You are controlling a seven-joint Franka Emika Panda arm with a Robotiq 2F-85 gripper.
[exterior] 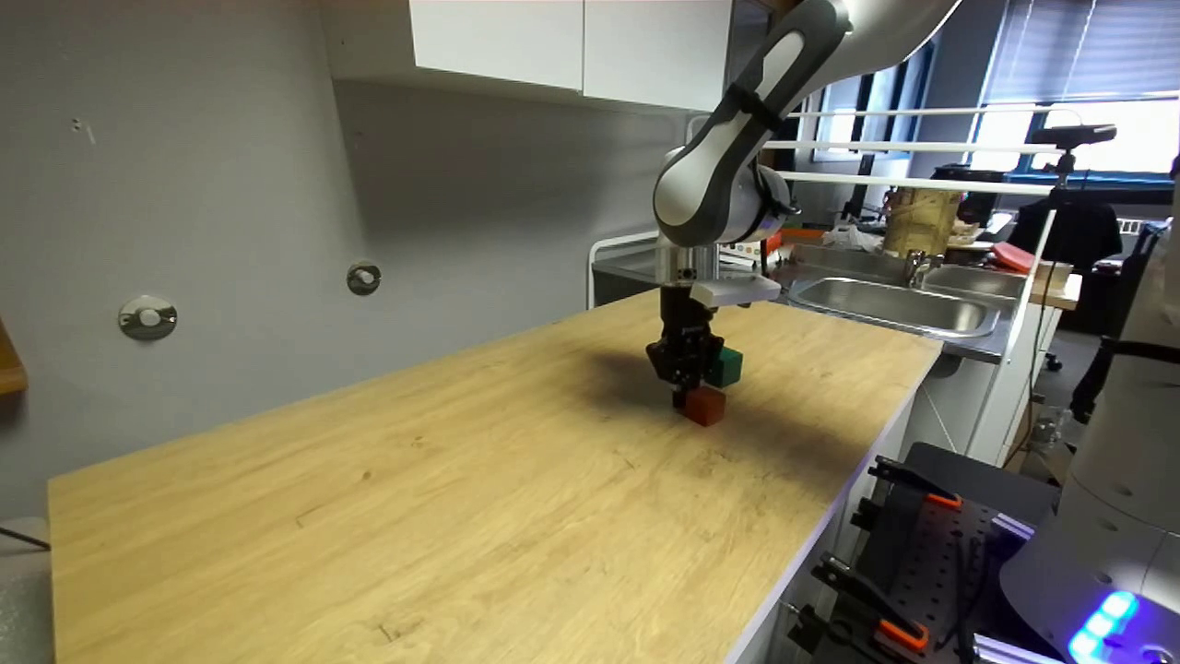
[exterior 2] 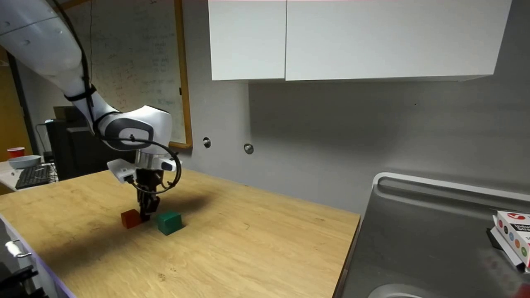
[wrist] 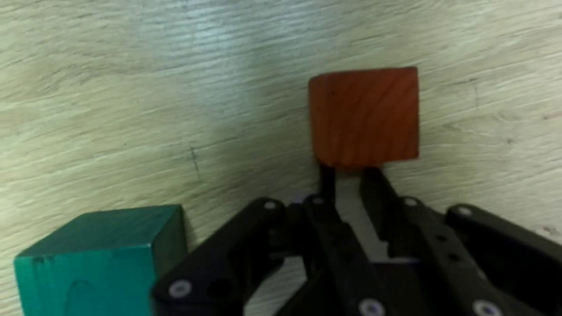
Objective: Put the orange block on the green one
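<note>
The orange block [wrist: 369,118] sits flat on the table [exterior: 442,516], well in from the edges. The green block [wrist: 88,276] also sits flat, near the orange block but apart from it, with bare wood between the two in the wrist view. Of the pair, the green block is closer to the sink-side edge and to the wall edge. The orange block is closer to the front edge, the one facing the robot base [exterior: 1102,507].

The arm [exterior: 719,166] reaches in over the front edge, its gripper [wrist: 348,179] pointing down close to the wood. The fingers stand slightly apart, a thin strip of wood showing between them; the gap is narrower than the orange block, and they have hold of nothing. The tips are at the wall-edge side of the orange block; whether they touch it cannot be told.

Past the sink-side edge are the sink [exterior: 890,306] and a metal counter [exterior 2: 418,248], with a box [exterior 2: 515,234] on it. Past the opposite edge, in an exterior view, are a red cup [exterior 2: 16,152], a bowl [exterior 2: 24,162] and a keyboard [exterior 2: 33,178]. Cabinets [exterior 2: 352,41] hang on the wall [exterior: 184,212], above the table's back edge.
</note>
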